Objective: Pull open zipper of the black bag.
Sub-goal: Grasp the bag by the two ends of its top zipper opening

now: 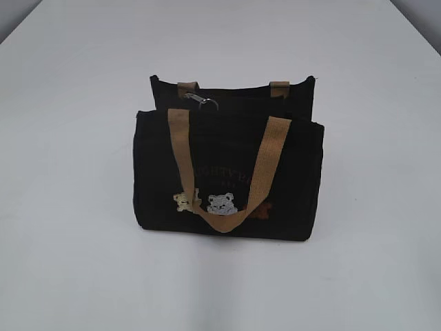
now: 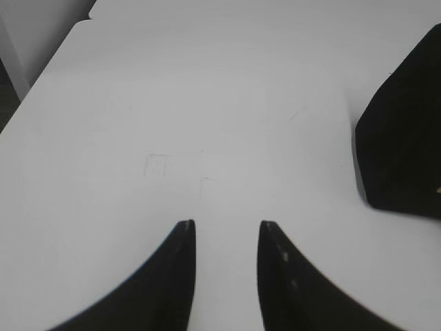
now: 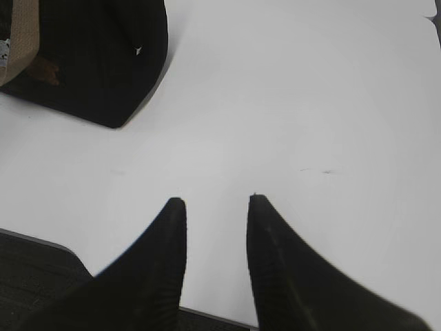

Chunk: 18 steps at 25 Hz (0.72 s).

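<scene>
The black bag stands upright mid-tabletop, its zipper pull at its top left. Both the left hand and right hand hover part-open, empty; one should brace the bag, the other pinch the pull squarely.

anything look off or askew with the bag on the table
Nothing stands out. The black bag stands upright on the white table, its front tan handle drooping over the bear patches, and the silver zipper pull rests on top.
</scene>
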Available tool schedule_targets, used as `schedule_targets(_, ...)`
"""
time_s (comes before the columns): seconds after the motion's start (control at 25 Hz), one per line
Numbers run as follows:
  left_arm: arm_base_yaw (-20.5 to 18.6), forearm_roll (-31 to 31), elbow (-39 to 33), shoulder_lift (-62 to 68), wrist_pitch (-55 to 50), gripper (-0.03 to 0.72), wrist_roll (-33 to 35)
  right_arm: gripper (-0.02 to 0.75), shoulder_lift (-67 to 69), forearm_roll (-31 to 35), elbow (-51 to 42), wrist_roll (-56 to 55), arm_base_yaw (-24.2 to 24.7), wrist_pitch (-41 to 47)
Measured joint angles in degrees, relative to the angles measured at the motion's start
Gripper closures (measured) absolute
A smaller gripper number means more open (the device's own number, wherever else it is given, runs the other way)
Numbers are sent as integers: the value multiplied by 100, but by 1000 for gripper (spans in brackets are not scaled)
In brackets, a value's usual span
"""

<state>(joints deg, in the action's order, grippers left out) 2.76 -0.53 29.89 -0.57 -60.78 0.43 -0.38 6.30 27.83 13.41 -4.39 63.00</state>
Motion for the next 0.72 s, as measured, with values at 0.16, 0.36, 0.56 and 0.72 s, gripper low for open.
schedule_targets(0.16, 0, -6, 0, 0, 0, 452, 0, 492, 0, 0, 0, 0, 0, 0)
schedule_targets(0.36, 0, -6, 0, 0, 0, 451, 0, 492, 0, 0, 0, 0, 0, 0)
schedule_targets(0.56, 0, -17, 0, 0, 0, 451, 0, 492, 0, 0, 0, 0, 0, 0)
schedule_targets(0.72, 0, 17, 0, 0, 0, 451, 0, 492, 0, 0, 0, 0, 0, 0)
